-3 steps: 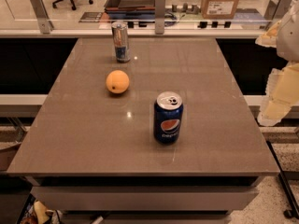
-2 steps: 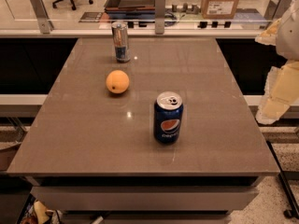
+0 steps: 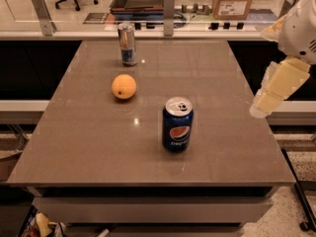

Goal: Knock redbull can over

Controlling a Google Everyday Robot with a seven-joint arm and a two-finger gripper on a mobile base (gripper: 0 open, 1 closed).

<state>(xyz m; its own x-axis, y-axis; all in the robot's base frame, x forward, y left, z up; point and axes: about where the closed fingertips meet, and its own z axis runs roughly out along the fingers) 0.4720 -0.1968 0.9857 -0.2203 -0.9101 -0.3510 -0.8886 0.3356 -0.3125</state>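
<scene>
The redbull can (image 3: pixel 127 44), slim, silver and blue, stands upright at the far edge of the table, left of centre. My gripper (image 3: pixel 276 89), cream-coloured on a white arm, hangs at the right edge of the view, over the table's right side. It is far from the redbull can and touches nothing.
A grey-brown table (image 3: pixel 217 73) holds an orange (image 3: pixel 124 86) in front of the redbull can and a wider dark-blue Pepsi can (image 3: pixel 177 124) upright near the middle. A glass rail with metal posts (image 3: pixel 169 6) runs behind the table. An office chair and boxes stand beyond it.
My gripper has moved a little to the left, in over the table's right edge. The cans and the orange have not moved.
</scene>
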